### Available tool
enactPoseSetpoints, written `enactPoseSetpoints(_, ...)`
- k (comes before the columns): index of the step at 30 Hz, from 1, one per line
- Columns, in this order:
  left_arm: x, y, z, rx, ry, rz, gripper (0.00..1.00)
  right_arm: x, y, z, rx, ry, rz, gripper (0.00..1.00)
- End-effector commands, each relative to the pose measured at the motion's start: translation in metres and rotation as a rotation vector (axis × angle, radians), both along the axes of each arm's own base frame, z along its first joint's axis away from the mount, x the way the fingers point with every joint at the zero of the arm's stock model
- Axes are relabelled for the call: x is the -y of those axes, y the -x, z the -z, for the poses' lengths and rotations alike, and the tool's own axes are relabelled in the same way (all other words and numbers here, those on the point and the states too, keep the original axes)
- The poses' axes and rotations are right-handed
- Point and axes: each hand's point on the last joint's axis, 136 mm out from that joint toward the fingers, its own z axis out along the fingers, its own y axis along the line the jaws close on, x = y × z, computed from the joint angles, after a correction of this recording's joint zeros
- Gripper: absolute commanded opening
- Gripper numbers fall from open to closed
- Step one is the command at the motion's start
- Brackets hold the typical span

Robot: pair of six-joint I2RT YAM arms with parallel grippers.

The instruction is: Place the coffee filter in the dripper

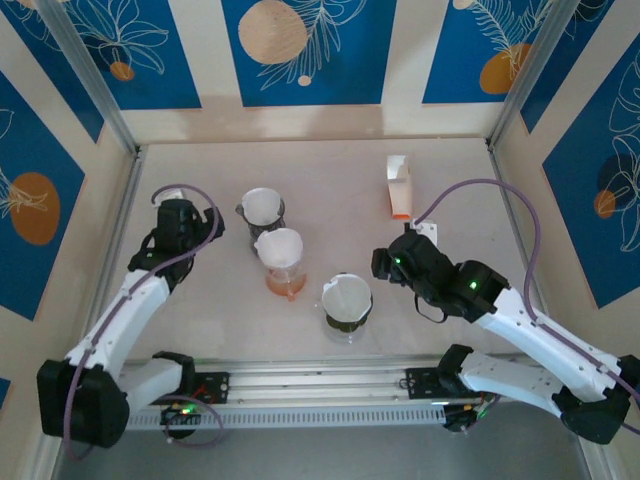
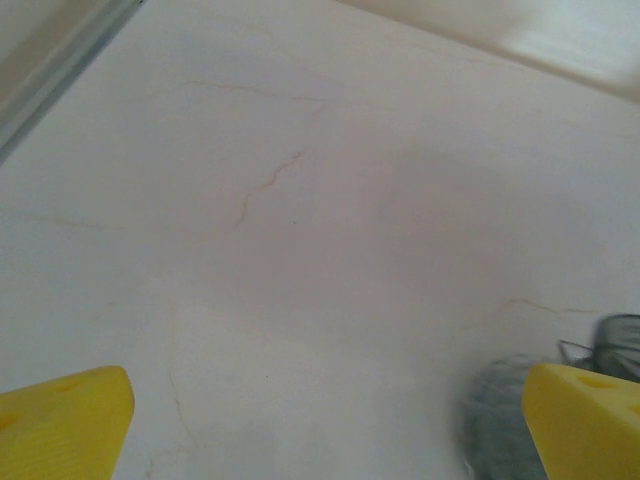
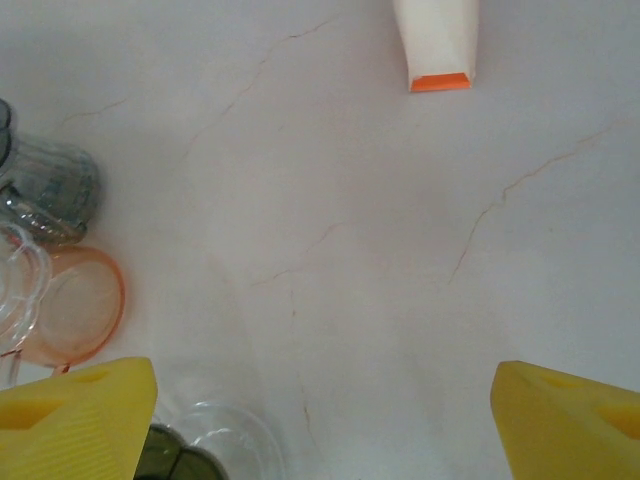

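Since both claws stand released and empty, we list them first: left gripper (image 2: 325,405), jaws wide above the table (image 2: 330,200); right gripper (image 3: 322,390), likewise.

Coffee filter (image 1: 346,294): white paper cone seated in the dark dripper (image 1: 348,322), lower centre of the top view. Mouth up, tip down, long axis upright.

Hazard, in our judgement: the right gripper, near it, could clip the rim on withdrawal, tipping the dripper or unseating the light paper.

Pale veined table (image 1: 320,170) with grey dripper (image 1: 262,210), orange dripper (image 1: 283,264), dark dripper (image 1: 347,303), white-orange carton (image 1: 399,187).
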Motion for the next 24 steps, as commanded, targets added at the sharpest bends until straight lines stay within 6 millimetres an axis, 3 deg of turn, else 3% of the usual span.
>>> enactPoseSetpoints(1,-0.012,-0.027,-0.009,0.087,-0.139,-0.005,1.0,0.004,-0.008,-0.002,0.048,-0.02,0.039,0.88)
enactPoseSetpoints(6,-0.035,-0.044,0.035,0.006,-0.283,-0.018,1.0,0.006,-0.007,0.007,0.027,-0.025,0.041,0.88)
enactPoseSetpoints(9,-0.049,-0.042,0.061,-0.022,-0.315,-0.036,1.0,0.009,-0.004,0.01,0.017,-0.028,0.041,0.88)
enactPoseSetpoints(13,-0.058,-0.04,0.07,0.011,-0.359,-0.044,1.0,0.014,-0.001,0.014,0.011,-0.032,0.05,0.88)
enactPoseSetpoints(18,-0.055,-0.042,0.082,0.047,-0.364,-0.024,1.0,0.016,-0.002,0.022,0.003,-0.052,0.068,0.88)
enactPoseSetpoints(24,-0.038,-0.056,0.085,0.128,-0.309,0.07,1.0,0.015,-0.005,0.029,-0.013,-0.042,0.068,0.88)
